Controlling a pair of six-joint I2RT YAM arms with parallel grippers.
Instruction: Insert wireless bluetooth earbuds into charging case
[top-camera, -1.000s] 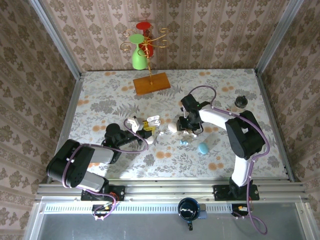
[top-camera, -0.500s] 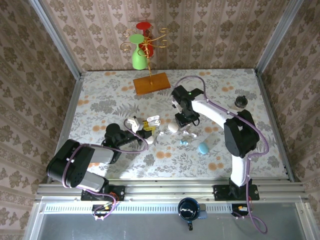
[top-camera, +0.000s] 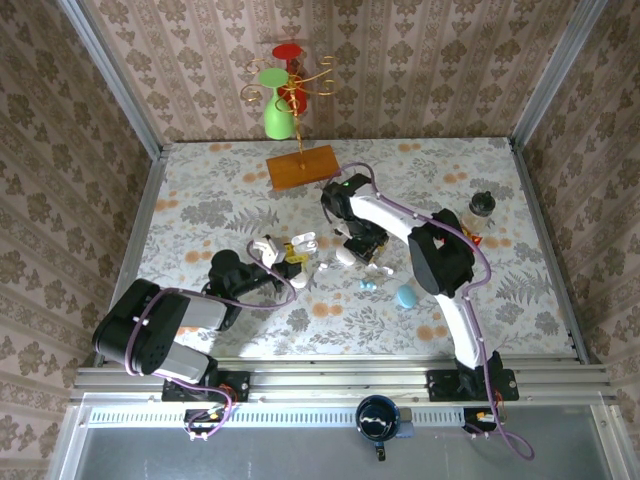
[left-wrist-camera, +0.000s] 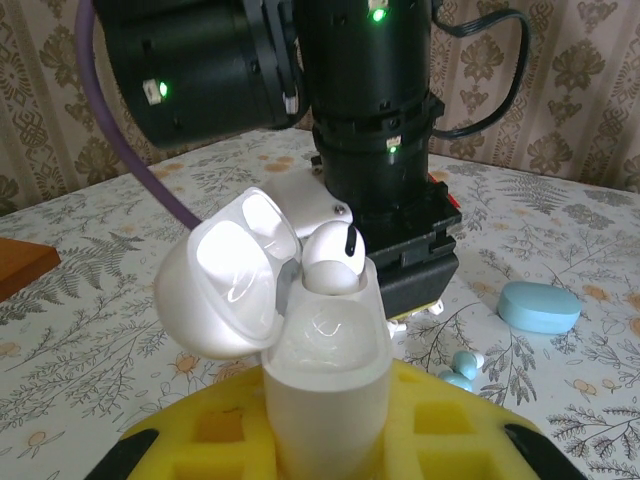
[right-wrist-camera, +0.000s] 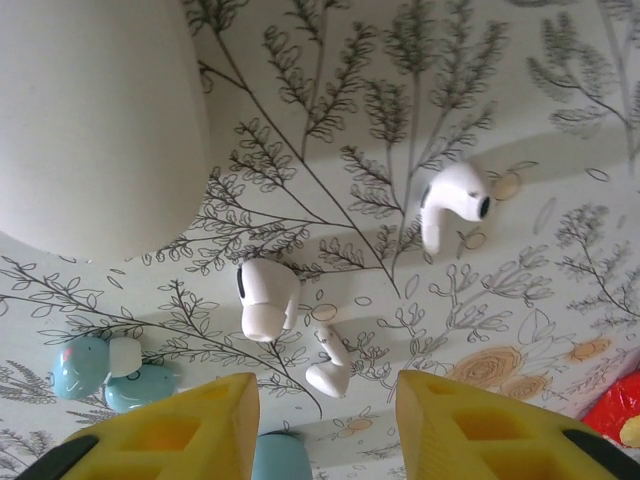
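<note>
On the floral-print worktop (top-camera: 215, 200), my left hand (left-wrist-camera: 330, 428) is pressed tight onto a glossy white charging case (left-wrist-camera: 325, 350), held upright between yellow foam pads (left-wrist-camera: 225, 432). Its rounded lid (left-wrist-camera: 230, 285) is tipped back on the hinge, with one smooth white earbud (left-wrist-camera: 335, 262) seated inside. Just beyond it stands my right arm's black wrist (left-wrist-camera: 370, 130). My right hand (right-wrist-camera: 325, 392) is spread, its own yellow pads apart with the printed cloth showing between them. Beneath it lie three loose white buds (right-wrist-camera: 265, 295), shiny and short-stemmed, each apart from the others; the slimmest bud (right-wrist-camera: 330, 372) sits nearest the pads. A pair of pale blue buds (right-wrist-camera: 110, 372) rest touching each other at the left of that view, near a second white case (right-wrist-camera: 90, 120) — closed, smooth, pebble-shaped. A pale blue case (left-wrist-camera: 540, 307), also closed and oval, lies flat near the blue pair.
</note>
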